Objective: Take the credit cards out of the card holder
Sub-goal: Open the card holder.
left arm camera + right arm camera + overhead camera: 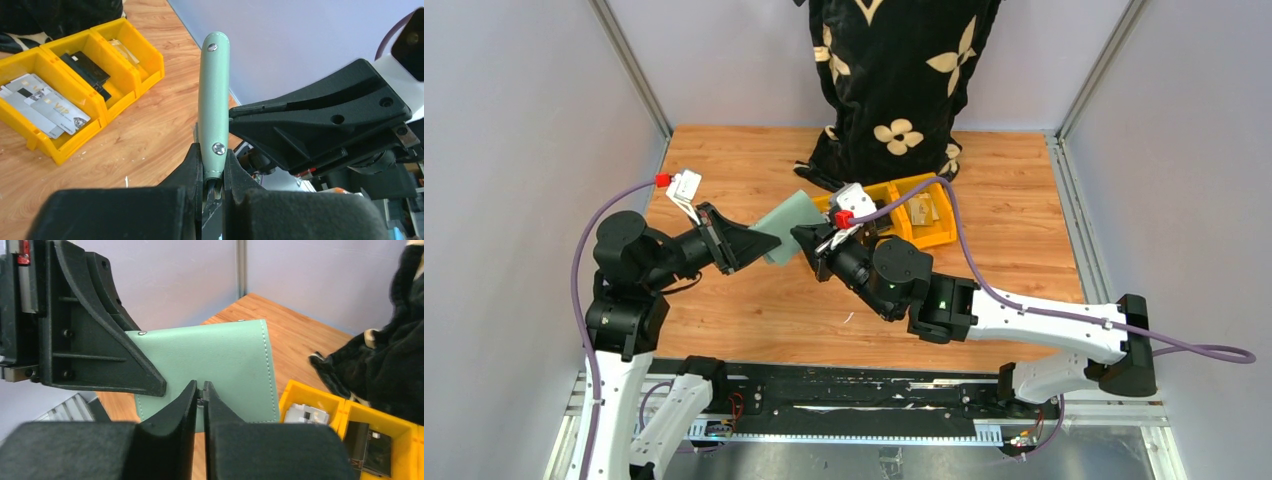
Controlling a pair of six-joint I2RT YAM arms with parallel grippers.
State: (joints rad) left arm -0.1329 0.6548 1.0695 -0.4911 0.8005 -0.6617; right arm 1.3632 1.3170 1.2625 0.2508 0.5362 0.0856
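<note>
The teal card holder (pixel 784 225) hangs in the air between both arms, folded shut. My left gripper (pixel 769 243) is shut on its lower edge; in the left wrist view the card holder (pixel 214 95) stands edge-on between my left gripper's fingers (pixel 214 167). In the right wrist view the card holder's flat face (pixel 225 360) shows, and my right gripper (pixel 201 389) is shut at a small snap on it, in from the edge. Several grey-white credit cards (pixel 45 105) lie in a yellow bin. No card shows in the holder.
A row of yellow bins (pixel 929 235) stands at the back right, one holding a black object (pixel 87 70). A black flowered cloth (pixel 894 80) drapes behind them. The left gripper's finger (pixel 100 340) sits close to the right one.
</note>
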